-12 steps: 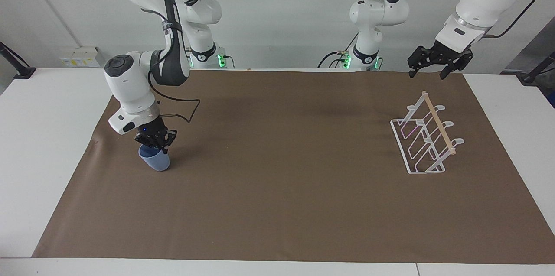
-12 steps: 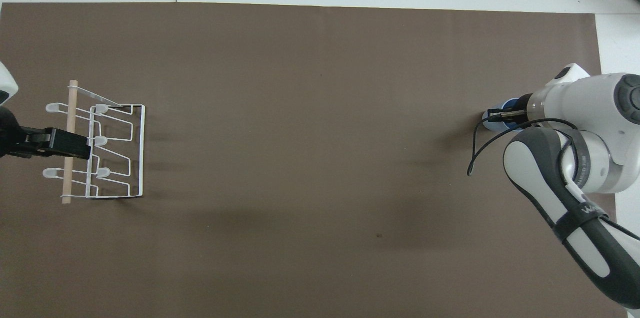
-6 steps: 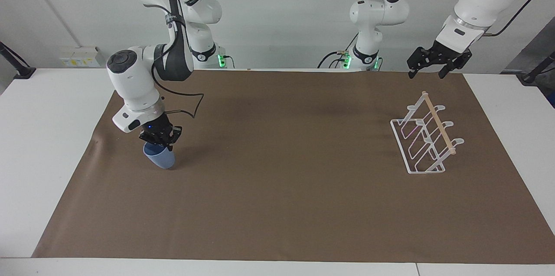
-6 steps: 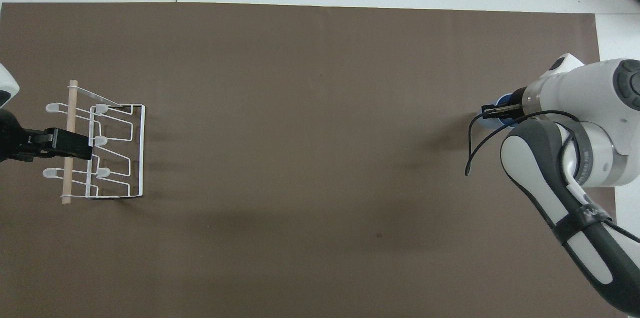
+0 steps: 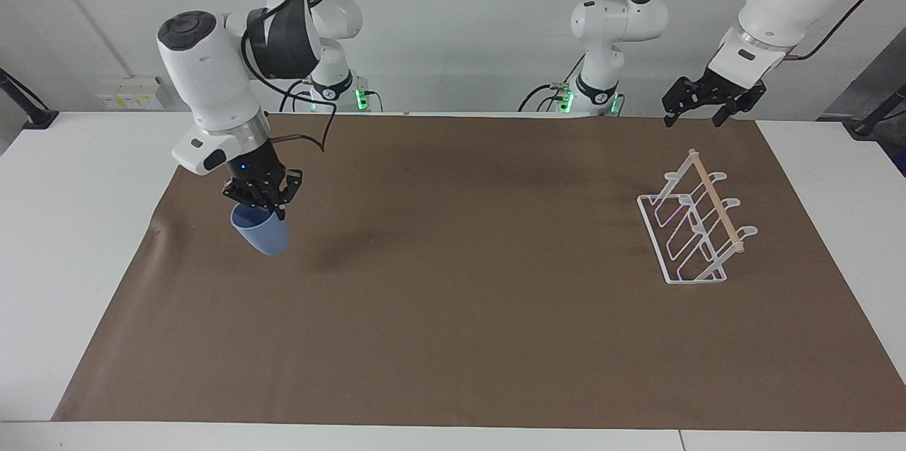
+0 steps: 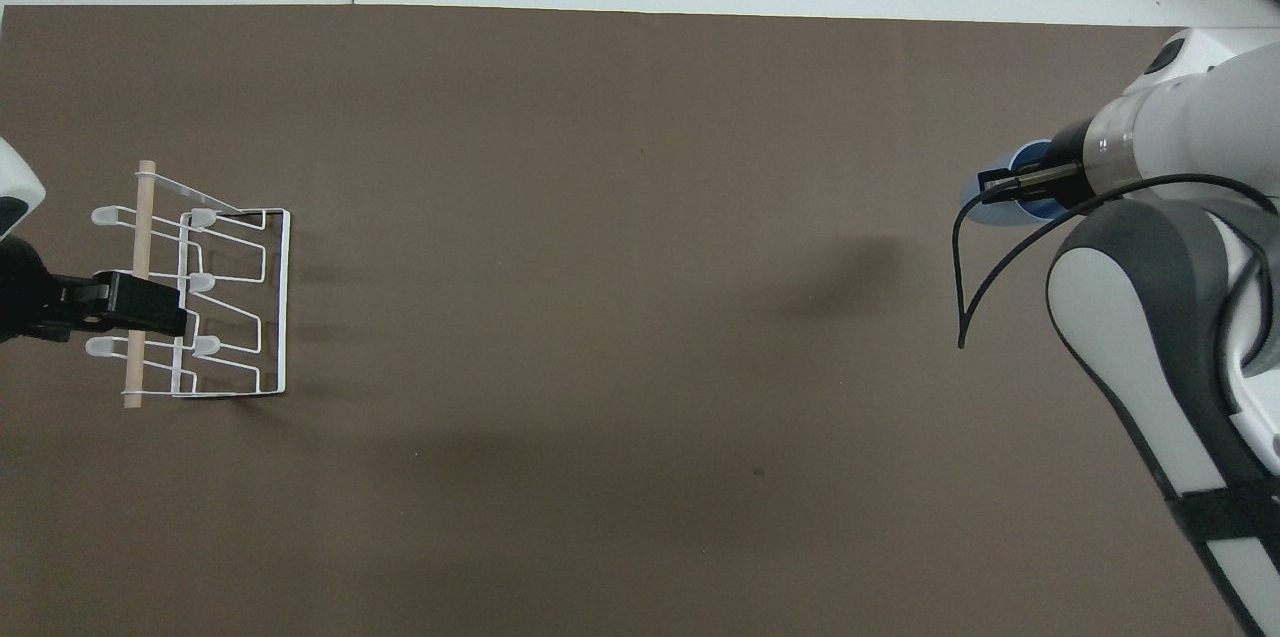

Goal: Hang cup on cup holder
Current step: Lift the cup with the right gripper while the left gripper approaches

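Light-blue matte plastic formed the cup, a plain tapered tumbler without a handle, wider at the rim; it was held tilted and clear of the brown mat, gripped at its rim by the right gripper, whose fingers were closed tight on the rim wall over the right arm's end of the counter. Nothing could be made out inside the cup, its mouth being largely covered by the gripper in the overhead view. A soft shadow was cast on the mat beneath it. White wire made up the cup holder, a small rack with a rectangular base and slanted looped prongs, crossed at the top by a pale wooden dowel; it was set on the mat at the left arm's end, with nothing hung on it. The left gripper was kept waiting in the air, its fingers spread wide and holding nothing, over the rack.
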You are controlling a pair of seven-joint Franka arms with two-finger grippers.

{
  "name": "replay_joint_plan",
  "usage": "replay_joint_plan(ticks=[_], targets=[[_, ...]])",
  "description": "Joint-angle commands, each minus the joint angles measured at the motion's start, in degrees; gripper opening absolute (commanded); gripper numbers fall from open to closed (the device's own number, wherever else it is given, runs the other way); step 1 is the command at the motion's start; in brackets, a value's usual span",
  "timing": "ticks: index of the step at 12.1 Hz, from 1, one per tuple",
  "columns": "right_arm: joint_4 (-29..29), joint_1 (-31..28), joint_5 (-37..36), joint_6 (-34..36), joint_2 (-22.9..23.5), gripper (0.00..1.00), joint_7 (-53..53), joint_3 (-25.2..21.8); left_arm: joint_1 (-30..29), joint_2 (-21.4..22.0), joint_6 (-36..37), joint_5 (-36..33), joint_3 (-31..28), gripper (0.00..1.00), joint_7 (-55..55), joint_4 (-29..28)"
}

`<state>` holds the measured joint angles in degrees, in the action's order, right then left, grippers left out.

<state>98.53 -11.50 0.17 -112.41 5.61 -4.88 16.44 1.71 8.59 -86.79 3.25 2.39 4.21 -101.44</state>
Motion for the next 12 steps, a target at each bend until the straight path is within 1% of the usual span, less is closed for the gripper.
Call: replay_joint_plan(ticks=[1,2,3,5,6,7,9,11,12], targets=[[-6.4,-0.5,1.5,7.0,-0.4,0.0,0.9,1.8,-2.1,2.4,3.2,5.1,-0.1,1.0,7.1,-2.2],[-6.8,-0.5,1.7,8.1,-1.5,0.0,1.2,2.5,-2.8,2.5,3.5,8.8,-0.1,1.0,14.0,-2.4],[-6.7,-0.5,3.8,8.5,-2.1,0.0,1.2,2.5,-2.3,2.5,3.1,9.9,0.0,1.0,23.7,-2.4],[-6.3,-0.5,9.6,8.9,-2.4,0.0,0.9,2.5,-1.7,2.5,2.3,15.0,0.3,1.0,38.2,-2.4],[-6.2,-0.5,11.4,8.5,-2.4,0.0,0.6,2.5,-1.7,2.5,1.0,17.7,0.3,1.0,45.3,-2.5],[-6.0,-0.5,14.0,8.0,-2.4,0.0,0.3,3.2,-2.3,2.5,0.0,22.3,0.2,1.0,51.1,-3.1],[-4.7,-0.4,20.3,7.7,-3.2,0.0,0.0,4.5,-2.6,2.7,-2.8,28.7,0.2,1.0,60.7,-3.7],[-0.1,-0.3,27.9,3.2,-5.3,0.0,-2.0,5.4,-2.7,3.9,-7.2,36.3,0.2,1.0,68.5,-6.4],[2.8,0.7,32.3,0.1,-6.6,0.0,-2.8,5.8,-2.6,5.1,-9.7,39.9,0.2,1.0,70.1,-9.0]])
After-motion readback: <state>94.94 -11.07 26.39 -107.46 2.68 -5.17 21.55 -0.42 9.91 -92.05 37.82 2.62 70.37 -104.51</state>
